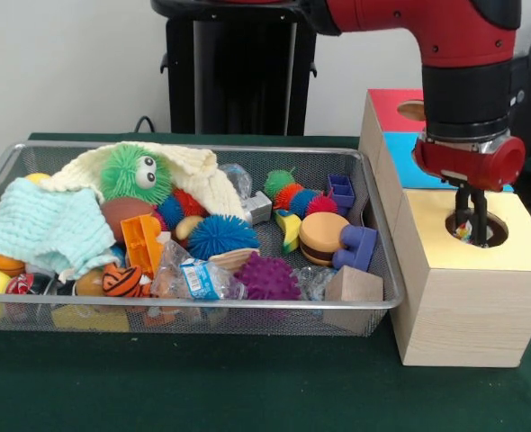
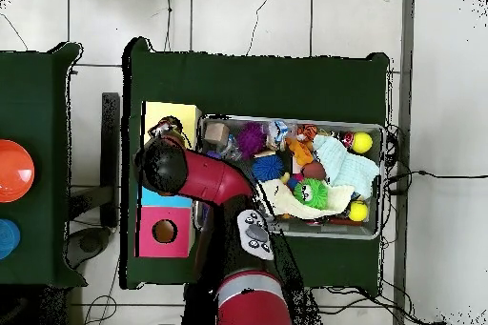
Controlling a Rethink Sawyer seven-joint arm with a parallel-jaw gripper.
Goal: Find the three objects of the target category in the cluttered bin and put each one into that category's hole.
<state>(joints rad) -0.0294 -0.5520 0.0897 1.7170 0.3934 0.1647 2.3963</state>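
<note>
Beside the cluttered bin (image 1: 387, 270), gripper (image 1: 470, 216) over yellow box's hole (image 1: 490, 229)

**Arm reaching down, wrist vertical**

The red and black arm (image 1: 445, 36) is bending at the elbow and pointing its wrist straight down. The gripper (image 1: 470, 220) is hanging with its two dark fingers (image 1: 480, 216) standing close together.
</note>
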